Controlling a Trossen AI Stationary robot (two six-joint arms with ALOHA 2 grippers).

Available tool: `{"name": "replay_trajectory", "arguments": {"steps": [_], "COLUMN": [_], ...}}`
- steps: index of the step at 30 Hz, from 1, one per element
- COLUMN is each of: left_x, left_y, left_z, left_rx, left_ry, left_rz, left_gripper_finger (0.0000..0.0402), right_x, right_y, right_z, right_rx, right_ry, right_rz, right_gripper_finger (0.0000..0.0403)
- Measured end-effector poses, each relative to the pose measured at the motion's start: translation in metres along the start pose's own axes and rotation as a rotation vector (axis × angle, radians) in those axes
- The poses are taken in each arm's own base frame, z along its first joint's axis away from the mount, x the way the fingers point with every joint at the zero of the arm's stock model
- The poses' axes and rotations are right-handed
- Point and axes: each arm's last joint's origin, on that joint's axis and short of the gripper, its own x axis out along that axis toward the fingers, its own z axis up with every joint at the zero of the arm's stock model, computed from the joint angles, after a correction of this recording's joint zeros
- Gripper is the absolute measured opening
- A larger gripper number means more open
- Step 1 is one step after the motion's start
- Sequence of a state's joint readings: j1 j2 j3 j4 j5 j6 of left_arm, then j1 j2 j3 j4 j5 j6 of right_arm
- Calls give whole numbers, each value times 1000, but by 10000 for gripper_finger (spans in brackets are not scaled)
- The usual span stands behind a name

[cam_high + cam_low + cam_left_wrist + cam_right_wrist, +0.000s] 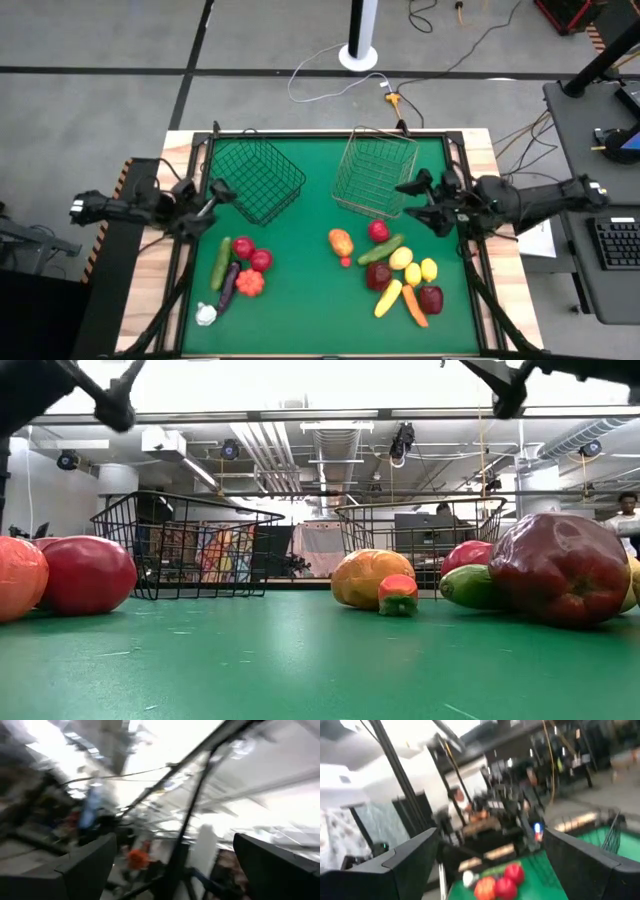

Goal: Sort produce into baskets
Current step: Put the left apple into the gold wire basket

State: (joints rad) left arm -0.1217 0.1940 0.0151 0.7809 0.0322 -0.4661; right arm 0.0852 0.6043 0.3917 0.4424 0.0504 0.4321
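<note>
The dark wire basket [258, 178] and the silvery wire basket [375, 173] stand side by side on the far half of the green mat. The produce lies in two groups on the near half. The left group [238, 272] holds a cucumber, red fruits, an orange one, an eggplant and a white bulb. The right group [395, 270] holds a mango, red and yellow fruits, a banana and a carrot. My left gripper [215, 198] hangs open in the air near the dark basket's left side. My right gripper [412, 200] hangs open by the silvery basket's right side. Neither holds anything.
A black frame [330, 134] runs round the mat's edges. Bare green mat [300, 270] lies between the two produce groups. In the low view both grippers [115, 405] [505, 395] stand high above the produce. A person [625, 520] shows in the room beyond.
</note>
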Motion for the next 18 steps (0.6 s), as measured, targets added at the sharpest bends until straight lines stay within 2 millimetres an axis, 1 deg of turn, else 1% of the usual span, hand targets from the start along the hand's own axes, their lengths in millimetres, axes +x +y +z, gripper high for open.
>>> {"name": "replay_trajectory", "arguments": {"steps": [3, 7, 9, 10, 13, 15, 18], "left_x": [3, 6, 7, 7, 15, 26, 44], "left_y": [-2, 0, 1, 2, 2, -1, -7], "left_z": [-4, -11, -14, -15, -16, -12, -3], "left_rx": [-4, -38, -37, -28, 13, 36, 71], "left_ry": [41, 98, 119, 129, 195, 267, 436], "left_rz": [-60, -49, -39, -34, -19, -32, -39], "left_gripper_finger": [385, 384, 385, 385, 384, 384, 385], "right_x": [19, 40, 48, 50, 56, 57, 58], "right_y": [12, 26, 33, 35, 35, 36, 39], "right_z": [9, 17, 27, 31, 32, 35, 42], "right_rx": [31, 37, 58, 69, 90, 103, 141], "right_ry": [86, 217, 279, 324, 513, 627, 759], "right_rz": [-7, -27, -63, -106, -267, -361, -476], "right_gripper_finger": [350, 350, 350, 350, 350, 350, 350]}}
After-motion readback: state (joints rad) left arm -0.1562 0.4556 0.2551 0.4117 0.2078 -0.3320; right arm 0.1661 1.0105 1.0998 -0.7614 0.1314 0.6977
